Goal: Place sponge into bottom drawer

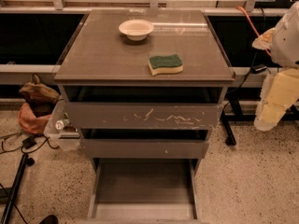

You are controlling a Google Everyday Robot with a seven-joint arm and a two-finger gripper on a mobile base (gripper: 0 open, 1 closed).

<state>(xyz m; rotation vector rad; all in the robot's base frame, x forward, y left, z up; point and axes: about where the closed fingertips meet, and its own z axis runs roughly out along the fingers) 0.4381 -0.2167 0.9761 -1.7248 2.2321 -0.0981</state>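
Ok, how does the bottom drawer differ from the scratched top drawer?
The bottom drawer is pulled far out, its flat floor showing; the scratched top drawer is only slightly out. The top drawer's front bears white scratches; the bottom drawer's floor looks unmarked. Both are grey-brown. The gripper hangs right of the cabinet, away from both.

Dim indoor scene with a warm amber cast. Light comes from above and behind, laying a pale streak of glare across the back of the cabinet top (107,55) beside the white bowl (136,29). The gaps above the upper two drawers are nearly black, while the bottom drawer (145,183) is dully, evenly lit. The gripper (273,108), at the right edge beside the cabinet, shows pale yellow.
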